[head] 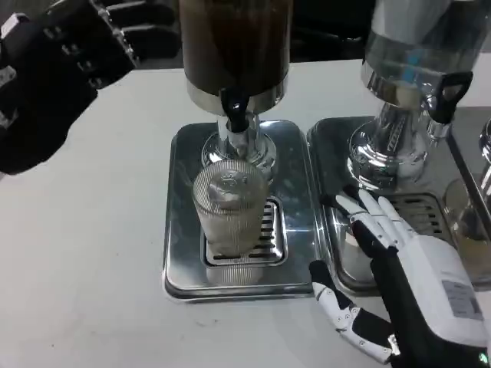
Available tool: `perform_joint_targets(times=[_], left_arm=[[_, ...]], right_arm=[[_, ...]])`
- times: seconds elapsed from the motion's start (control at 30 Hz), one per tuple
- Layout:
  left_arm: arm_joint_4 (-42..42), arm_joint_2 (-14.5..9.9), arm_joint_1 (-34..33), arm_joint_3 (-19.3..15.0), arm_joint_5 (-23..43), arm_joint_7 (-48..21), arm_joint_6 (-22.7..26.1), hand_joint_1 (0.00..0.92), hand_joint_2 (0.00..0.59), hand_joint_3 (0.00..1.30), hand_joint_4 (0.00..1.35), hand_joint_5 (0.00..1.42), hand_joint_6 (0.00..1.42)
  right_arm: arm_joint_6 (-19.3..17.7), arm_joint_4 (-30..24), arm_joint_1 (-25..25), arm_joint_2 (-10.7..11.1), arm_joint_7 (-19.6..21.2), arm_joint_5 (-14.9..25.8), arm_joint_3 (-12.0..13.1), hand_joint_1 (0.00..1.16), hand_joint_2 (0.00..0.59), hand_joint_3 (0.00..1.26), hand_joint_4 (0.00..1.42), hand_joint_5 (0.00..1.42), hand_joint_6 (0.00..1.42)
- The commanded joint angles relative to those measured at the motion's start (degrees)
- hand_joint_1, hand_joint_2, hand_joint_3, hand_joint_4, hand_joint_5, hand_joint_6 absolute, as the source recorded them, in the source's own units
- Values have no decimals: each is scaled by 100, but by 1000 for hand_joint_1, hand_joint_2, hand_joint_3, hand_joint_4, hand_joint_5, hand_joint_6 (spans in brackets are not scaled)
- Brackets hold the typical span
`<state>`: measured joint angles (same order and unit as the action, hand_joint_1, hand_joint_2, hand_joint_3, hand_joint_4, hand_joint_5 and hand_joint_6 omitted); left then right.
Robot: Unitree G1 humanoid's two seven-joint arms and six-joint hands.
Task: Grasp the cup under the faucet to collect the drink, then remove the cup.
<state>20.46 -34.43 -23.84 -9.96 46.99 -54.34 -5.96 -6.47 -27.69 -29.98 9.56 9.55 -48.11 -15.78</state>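
Note:
A clear ribbed cup [231, 212] stands upright on the drip grate of a steel tray [180, 261], right below the black faucet [235, 113] of a dispenser holding a dark drink [234, 42]. My right hand [403, 268] hovers to the right of the cup over the neighbouring tray, fingers spread and thumb pointing left, holding nothing. A gap separates it from the cup. My left hand [57, 69] is raised at the upper left, seen dark from the back, fingers extended toward the dispenser, holding nothing.
A second dispenser [403, 92] with a clear tank and black tap stands at right on its own steel tray [330, 153]. Part of another glass [468, 215] shows at the far right edge. White table [84, 253] lies open at left.

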Motion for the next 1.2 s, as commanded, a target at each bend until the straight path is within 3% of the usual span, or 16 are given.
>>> perform_joint_targets(times=[0.03, 0.43, 0.9, 1.2], left_arm=[[184, 141, -369, -234, -100, -280, 448, 0, 63, 279, 241, 291, 213], [769, 333, -999, -111, -862, -1003, 998, 0, 41, 134, 49, 142, 94], [933, 687, -1055, 84, -1577, -1291, 849, 0, 30, 71, 0, 2, 0], [1163, 813, -1060, 246, -1913, -1391, 682, 0, 23, 45, 0, 0, 0]], right_arm=[[-35, 64, 51, -41, 146, -3, -51, 580, 466, 196, 75, 50, 98], [7, 195, 97, -140, 318, -5, -150, 587, 471, 197, 76, 50, 98], [4, 235, 84, -225, 355, 37, -182, 590, 472, 197, 76, 50, 98], [-7, 239, 68, -207, 352, 62, -168, 592, 472, 203, 76, 61, 98]])
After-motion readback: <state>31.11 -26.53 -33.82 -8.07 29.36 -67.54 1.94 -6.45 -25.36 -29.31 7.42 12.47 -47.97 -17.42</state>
